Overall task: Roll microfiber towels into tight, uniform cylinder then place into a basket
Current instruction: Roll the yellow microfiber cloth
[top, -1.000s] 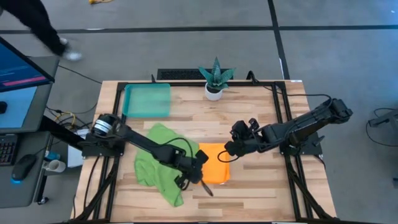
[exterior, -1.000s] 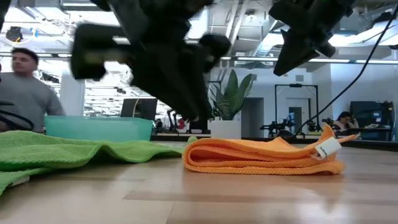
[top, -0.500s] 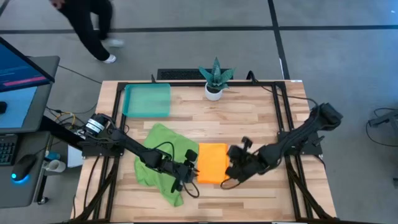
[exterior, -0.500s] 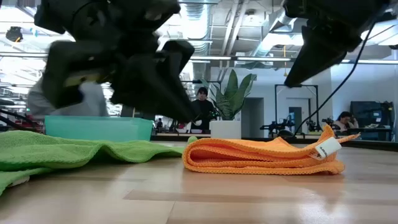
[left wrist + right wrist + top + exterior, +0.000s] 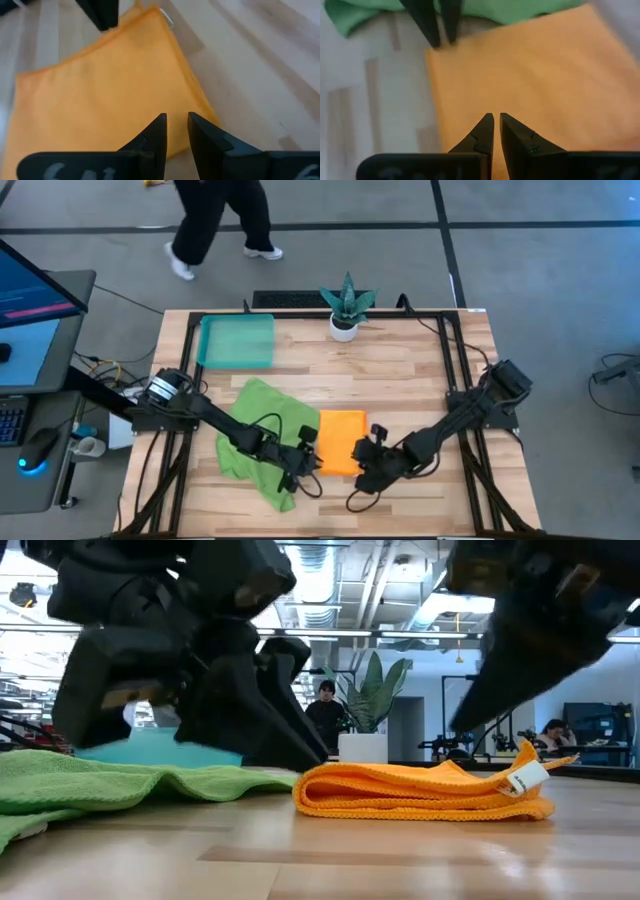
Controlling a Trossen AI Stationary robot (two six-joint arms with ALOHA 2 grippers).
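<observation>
Robotics lab: framed workbench (image 5: 300, 370), monitor (image 5: 35, 300), open workspace
</observation>
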